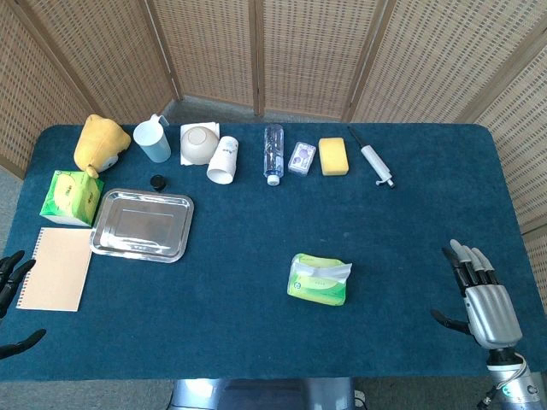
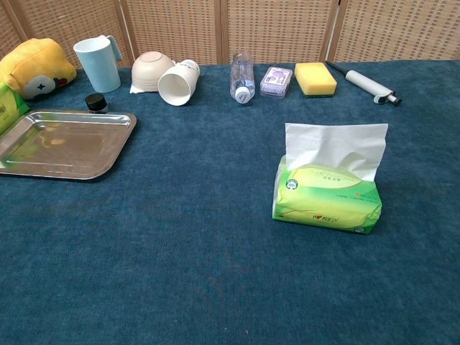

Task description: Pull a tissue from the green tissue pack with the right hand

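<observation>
The green tissue pack lies near the middle of the blue table, with a white tissue standing up out of its top. My right hand hovers at the table's front right, well to the right of the pack, fingers spread and holding nothing. At the front left edge only the dark fingertips of my left hand show, spread and holding nothing. The chest view shows neither hand.
A steel tray and a notebook lie at the left, beside a green box. Along the back stand a yellow plush, blue mug, bowl, paper cup, bottle, sponge and syringe.
</observation>
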`<state>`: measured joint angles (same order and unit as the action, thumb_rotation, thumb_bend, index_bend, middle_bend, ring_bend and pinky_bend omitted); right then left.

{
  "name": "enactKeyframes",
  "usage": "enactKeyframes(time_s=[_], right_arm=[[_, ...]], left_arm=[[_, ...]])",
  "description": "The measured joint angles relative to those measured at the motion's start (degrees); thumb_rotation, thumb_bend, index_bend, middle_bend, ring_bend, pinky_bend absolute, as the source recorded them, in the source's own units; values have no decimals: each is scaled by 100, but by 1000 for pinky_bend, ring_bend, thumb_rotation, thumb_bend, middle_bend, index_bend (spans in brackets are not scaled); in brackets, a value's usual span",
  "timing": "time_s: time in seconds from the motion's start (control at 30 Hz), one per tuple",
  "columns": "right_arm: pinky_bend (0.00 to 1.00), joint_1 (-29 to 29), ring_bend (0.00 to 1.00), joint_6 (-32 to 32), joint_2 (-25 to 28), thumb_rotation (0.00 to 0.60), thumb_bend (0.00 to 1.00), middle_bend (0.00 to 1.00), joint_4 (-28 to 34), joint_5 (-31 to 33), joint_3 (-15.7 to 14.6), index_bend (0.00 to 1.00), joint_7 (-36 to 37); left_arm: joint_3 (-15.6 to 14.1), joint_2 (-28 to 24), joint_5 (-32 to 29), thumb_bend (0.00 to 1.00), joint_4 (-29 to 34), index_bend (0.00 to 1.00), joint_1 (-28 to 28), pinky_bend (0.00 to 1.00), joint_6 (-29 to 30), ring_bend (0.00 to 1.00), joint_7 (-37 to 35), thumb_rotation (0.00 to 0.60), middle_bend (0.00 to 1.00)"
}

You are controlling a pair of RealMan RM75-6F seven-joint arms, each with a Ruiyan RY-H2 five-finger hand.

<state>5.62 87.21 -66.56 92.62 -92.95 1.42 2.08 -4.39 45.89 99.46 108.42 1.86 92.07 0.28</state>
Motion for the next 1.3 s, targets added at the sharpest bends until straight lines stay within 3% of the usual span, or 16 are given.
enactKeyframes(time_s=[0.4,0.73,0.97,1.2,1.3], right_arm=[[97,147,0,-243,-88,600,0,0,179,-192,-80,0,-86],[180,980,67,-1353,-505,600,0,76,729,-100,209,10,-709],[272,1445,181,-1876,-1066,600,7,213,729,292,459,137,-1046],[334,1753,274,-2101,-1759,600,106,328,363,538,597,260,-1458],[365,1874,328,-2168,-1990,600,188,406,218,666,645,363,-1642]], left_arm=[[14,-27,14,0,1,0,27,0,79,0,-36,600,0],[28,-4,-73,0,24,0,-29,0,-56,0,-7,600,0],[50,-18,-142,0,14,0,-35,0,-58,0,-85,600,0],[66,-41,-192,0,0,0,-52,0,-79,0,-157,600,0],[72,-50,-207,0,-7,0,-47,0,-64,0,-188,600,0]])
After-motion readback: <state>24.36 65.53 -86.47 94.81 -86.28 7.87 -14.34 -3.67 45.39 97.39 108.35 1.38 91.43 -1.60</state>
